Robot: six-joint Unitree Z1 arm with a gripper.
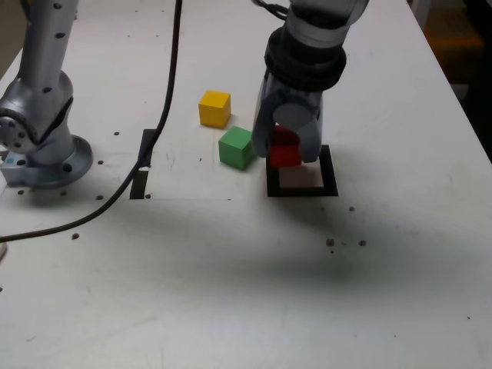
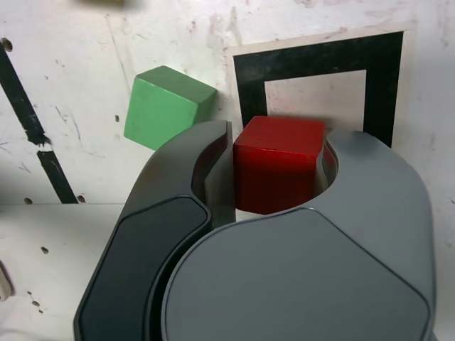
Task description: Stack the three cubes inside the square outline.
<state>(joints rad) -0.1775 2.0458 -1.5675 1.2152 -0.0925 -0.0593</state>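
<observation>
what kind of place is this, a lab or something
Likely a robotics lab bench: a white table with taped black square outline, coloured cubes such as the red cube in the tool, and an arm base bolted down.

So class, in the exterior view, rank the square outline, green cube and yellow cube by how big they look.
1. Square outline, clearly largest.
2. Green cube and yellow cube look alike; green only seems slightly bigger because it sits nearer the camera.

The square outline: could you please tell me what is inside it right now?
Only bare white surface shows inside the square outline; no cube rests there. The red cube is held in the gripper at its edge. The gripper hides part of the frame.
</observation>
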